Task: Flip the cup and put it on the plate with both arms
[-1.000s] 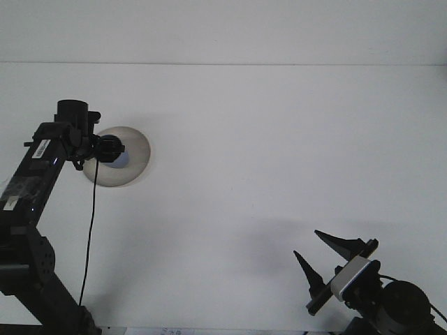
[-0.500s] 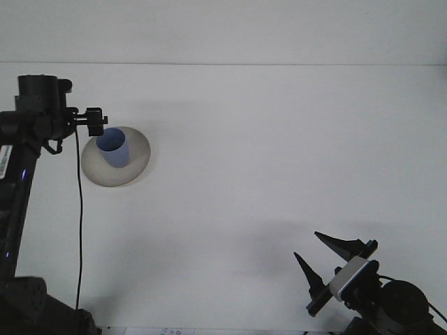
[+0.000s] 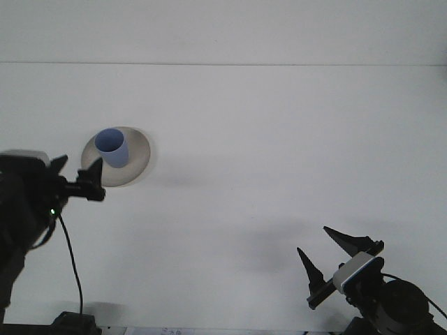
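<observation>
Blue cup [image 3: 112, 148] upright on plate [image 3: 140, 153]. Just below plate, left gripper [image 3: 75, 176], jaws apart, empty, much nearer. Far off, bottom right of plate, right gripper [image 3: 323, 255], jaws apart too.

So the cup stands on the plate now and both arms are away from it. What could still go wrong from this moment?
1. The left gripper is open and high above the table. A swing back down might nudge the plate or tip the blue cup.
2. The cup stands near the plate's middle, so only a bigger push could slide it off.
3. The left arm's cable hangs loose and might snag.

The right gripper is far off, so it poses little risk.
</observation>
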Tool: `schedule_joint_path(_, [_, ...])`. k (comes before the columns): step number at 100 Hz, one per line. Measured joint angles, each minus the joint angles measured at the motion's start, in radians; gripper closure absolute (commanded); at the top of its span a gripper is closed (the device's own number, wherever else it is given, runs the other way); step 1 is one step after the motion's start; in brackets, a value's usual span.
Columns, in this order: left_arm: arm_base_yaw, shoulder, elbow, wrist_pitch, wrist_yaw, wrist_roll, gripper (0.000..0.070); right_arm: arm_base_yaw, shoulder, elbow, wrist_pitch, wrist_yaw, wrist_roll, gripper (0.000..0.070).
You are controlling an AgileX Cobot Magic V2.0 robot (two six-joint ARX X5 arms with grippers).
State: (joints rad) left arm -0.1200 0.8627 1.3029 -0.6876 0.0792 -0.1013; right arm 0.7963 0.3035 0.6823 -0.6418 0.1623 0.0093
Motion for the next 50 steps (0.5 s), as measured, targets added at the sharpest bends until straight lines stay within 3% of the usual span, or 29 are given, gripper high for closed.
schedule_joint_path(12, [-0.088, -0.173, -0.271, 0.035, 0.067, -0.066, 0.0197, 0.000, 0.000, 0.000, 0.000, -0.001, 0.010, 0.0192])
schedule_joint_path(28, [-0.139, -0.341, -0.530, 0.045, 0.077, -0.110, 0.0220, 0.000, 0.000, 0.000, -0.001, -0.001, 0.015, 0.0205])
schedule_joint_path(33, [-0.146, -0.380, -0.582, 0.045, 0.077, -0.116, 0.0334, 0.000, 0.000, 0.000, -0.001, -0.001, 0.015, 0.0321])
schedule_joint_path(41, [-0.153, -0.421, -0.617, 0.044, 0.077, -0.119, 0.0685, 0.000, 0.000, 0.000, -0.002, -0.002, 0.019, 0.0700])
schedule_joint_path(50, [-0.153, -0.448, -0.620, 0.052, 0.077, -0.125, 0.0690, 0.000, 0.000, 0.000, -0.003, -0.005, 0.020, 0.0693])
